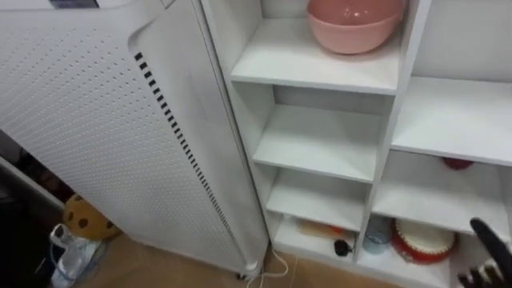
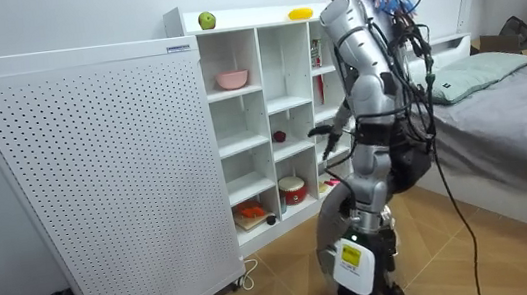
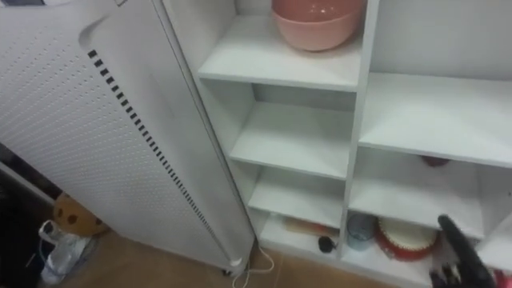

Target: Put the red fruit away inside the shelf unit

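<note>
The right robot hand (image 1: pixel 490 244) hovers low before the closet (image 1: pixel 320 144), fingers apart, empty. A red fruit (image 1: pixel 458 163) sits on the shelf above. Best raise the hand clear of the shelf edge, then close gently around the fruit.

The top edge cut off the rim of the round pink plastic bowl (image 1: pixel 356 24) on an upper shelf of the white open-shelved closet (image 1: pixel 316 72), and the lower right corner cut off most of the robot's dark right hand (image 1: pixel 490 254). A shelf board hid the upper part of a small dark red round thing (image 1: pixel 458 163). On the lowest shelf, the orange-and-tan things (image 1: pixel 320 230) and a pale blue-grey thing (image 1: pixel 376 232) were too blurred to name, and the tall white perforated panel (image 1: pixel 96 120) covered part of a yellow, dark-spotted thing (image 1: pixel 84 216).
</note>
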Robot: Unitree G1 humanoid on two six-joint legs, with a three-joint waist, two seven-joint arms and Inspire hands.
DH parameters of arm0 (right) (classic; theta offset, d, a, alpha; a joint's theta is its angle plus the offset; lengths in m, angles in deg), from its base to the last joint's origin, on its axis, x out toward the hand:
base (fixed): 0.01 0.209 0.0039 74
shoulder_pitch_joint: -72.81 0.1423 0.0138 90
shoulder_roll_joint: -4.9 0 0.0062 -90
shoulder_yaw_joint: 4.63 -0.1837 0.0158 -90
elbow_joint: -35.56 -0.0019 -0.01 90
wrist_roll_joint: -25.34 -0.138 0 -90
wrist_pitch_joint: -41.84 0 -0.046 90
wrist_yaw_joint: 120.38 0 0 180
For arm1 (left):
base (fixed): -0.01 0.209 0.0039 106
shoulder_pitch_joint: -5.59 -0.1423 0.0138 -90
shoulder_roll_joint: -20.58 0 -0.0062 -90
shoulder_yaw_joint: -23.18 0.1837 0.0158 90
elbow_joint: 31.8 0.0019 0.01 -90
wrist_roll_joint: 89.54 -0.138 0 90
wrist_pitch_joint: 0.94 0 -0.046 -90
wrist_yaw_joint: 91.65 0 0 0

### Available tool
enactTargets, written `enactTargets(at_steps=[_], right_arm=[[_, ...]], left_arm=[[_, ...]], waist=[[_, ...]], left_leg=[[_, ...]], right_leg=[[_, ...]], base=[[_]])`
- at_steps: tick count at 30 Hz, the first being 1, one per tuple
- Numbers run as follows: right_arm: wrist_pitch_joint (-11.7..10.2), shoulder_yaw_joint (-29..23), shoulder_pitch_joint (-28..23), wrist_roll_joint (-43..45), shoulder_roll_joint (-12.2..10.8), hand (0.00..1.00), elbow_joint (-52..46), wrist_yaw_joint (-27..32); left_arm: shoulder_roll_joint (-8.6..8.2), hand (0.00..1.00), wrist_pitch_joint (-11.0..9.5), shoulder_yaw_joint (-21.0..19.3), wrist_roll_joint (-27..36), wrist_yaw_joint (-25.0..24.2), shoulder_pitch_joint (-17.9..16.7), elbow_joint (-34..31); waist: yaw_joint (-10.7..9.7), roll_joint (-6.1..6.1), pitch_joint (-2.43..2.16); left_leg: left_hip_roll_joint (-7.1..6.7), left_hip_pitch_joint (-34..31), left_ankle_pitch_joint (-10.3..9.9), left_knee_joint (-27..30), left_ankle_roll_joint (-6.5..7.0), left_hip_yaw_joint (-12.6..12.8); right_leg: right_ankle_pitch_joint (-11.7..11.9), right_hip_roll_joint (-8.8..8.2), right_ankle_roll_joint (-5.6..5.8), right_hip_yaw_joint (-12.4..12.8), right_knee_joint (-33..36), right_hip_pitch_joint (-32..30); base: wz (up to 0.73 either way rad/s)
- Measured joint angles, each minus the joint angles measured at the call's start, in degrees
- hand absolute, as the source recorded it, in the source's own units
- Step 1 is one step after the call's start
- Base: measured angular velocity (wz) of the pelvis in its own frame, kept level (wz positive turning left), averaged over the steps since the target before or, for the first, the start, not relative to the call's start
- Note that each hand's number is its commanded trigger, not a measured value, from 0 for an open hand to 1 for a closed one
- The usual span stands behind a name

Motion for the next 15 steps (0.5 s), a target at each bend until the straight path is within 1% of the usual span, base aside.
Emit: enactTargets(at_steps=[2,3,4,5,6,7,8,9,10,11,12,13,14,15], right_arm=[[0.3,3.3,-6.6,5.2,-0.7,0.00,2.4,-3.5],[0.4,4.2,-8.5,7.3,-1.2,0.00,3.0,-4.1],[0.7,5.6,-12.4,11.3,-2.5,0.00,3.2,-4.7],[1.1,7.8,-15.8,15.7,-3.7,0.00,3.5,-5.9],[1.4,9.0,-17.5,18.0,-4.1,0.00,3.5,-6.6],[1.8,11.0,-20.1,22.6,-5.1,0.00,4.0,-7.9],[1.8,12.2,-22.2,26.1,-6.3,0.00,5.6,-9.4],[1.9,12.5,-23.5,27.1,-7.0,0.00,6.1,-9.9],[2.0,13.0,-25.9,29.0,-8.0,0.00,6.1,-10.3],[2.0,13.0,-27.3,30.6,-8.9,0.00,6.1,-10.5],[2.0,13.0,-27.7,31.1,-9.4,0.00,6.1,-10.5],[2.1,13.1,-28.3,32.2,-10.3,0.00,6.1,-10.6],[2.1,13.7,-28.9,33.4,-11.1,0.00,5.7,-10.6],[2.1,14.0,-29.1,34.4,-11.4,0.00,5.7,-10.6]], left_arm=[[0.33,0.00,-0.3,-3.3,-0.4,0.0,0.0,0.5],[0.34,0.00,-0.3,-4.1,-0.7,0.2,-0.1,0.7],[0.31,0.00,-0.4,-4.9,-1.2,0.3,-0.8,0.6],[0.36,0.00,-0.4,-5.0,-1.8,0.2,-1.3,0.6],[0.36,0.00,-0.4,-5.0,-1.8,0.2,-1.4,0.6],[0.32,0.00,-0.6,-5.0,-2.3,0.2,-1.5,0.6],[0.05,0.00,-1.0,-5.2,-3.7,0.3,-1.8,0.5],[-0.15,0.00,-1.3,-5.5,-4.5,0.3,-2.2,0.2],[-0.65,0.00,-1.6,-5.9,-5.1,0.3,-2.5,-0.8],[-1.16,0.00,-1.8,-5.9,-5.1,0.3,-2.5,-1.5],[-1.35,0.00,-2.0,-5.9,-5.1,0.3,-2.5,-1.5],[-1.60,0.00,-2.4,-5.9,-5.0,0.4,-2.5,-1.6],[-1.89,0.00,-2.4,-5.9,-5.4,0.7,-2.3,-1.7],[-2.14,0.00,-2.2,-5.9,-6.3,0.9,-2.2,-1.7]], waist=[[-0.7,-0.87,-0.10],[-0.8,-1.22,-0.21],[-0.9,-1.70,-0.58],[-2.1,-2.11,-1.20],[-2.6,-2.34,-1.43],[-3.2,-3.14,-1.61],[-3.4,-3.65,-1.76],[-3.5,-3.88,-2.07],[-3.8,-4.26,-2.31],[-4.6,-4.52,-2.29],[-5.1,-4.48,-2.18],[-6.1,-4.73,-2.23],[-6.8,-4.93,-2.28],[-7.0,-4.92,-2.27]], left_leg=[[-0.50,4.0,0.3,-3.0,-0.33,-0.6],[-0.56,5.3,0.3,-3.8,-0.39,-0.7],[-0.32,7.9,0.4,-4.9,-0.56,-0.8],[-0.10,10.4,0.4,-6.6,-0.77,-1.1],[-0.11,11.8,0.5,-7.7,-0.92,-1.3],[-0.12,14.9,0.8,-10.0,-1.17,-1.5],[-0.05,18.0,1.0,-12.0,-1.40,-1.5],[0.08,19.4,1.0,-12.9,-1.50,-1.5],[0.33,22.1,1.0,-14.6,-1.70,-1.4],[0.55,24.4,1.0,-16.1,-1.87,-1.5],[0.52,25.6,1.1,-16.9,-1.96,-1.4],[0.46,27.7,1.2,-18.4,-2.13,-1.4],[0.47,29.6,1.2,-19.5,-2.22,-1.0],[0.52,30.7,1.2,-20.0,-2.26,-0.7]], right_leg=[[0.3,0.10,0.40,-1.1,-2.7,4.3],[0.4,0.31,0.57,-1.1,-3.5,5.6],[0.5,1.03,0.86,-1.4,-5.5,8.6],[0.9,1.88,1.18,-2.2,-8.3,11.9],[1.2,2.15,1.31,-2.5,-9.6,13.5],[1.6,2.99,1.57,-2.5,-12.2,16.6],[2.5,3.98,1.77,-2.7,-15.3,20.0],[3.0,4.55,1.88,-2.8,-16.9,21.7],[3.6,5.39,2.09,-3.0,-19.4,24.7],[4.2,6.00,2.28,-3.1,-21.6,27.5],[4.6,6.30,2.39,-3.1,-22.8,28.8],[5.1,6.87,2.50,-3.0,-24.8,31.1],[5.3,7.12,2.64,-2.8,-26.1,32.8],[5.5,7.28,2.74,-2.5,-26.6,33.6]], base=[[0.12],[0.05],[0.00],[0.08],[0.13],[0.07],[0.00],[-0.08],[-0.04],[-0.04],[-0.06],[-0.10],[-0.12],[-0.16]])
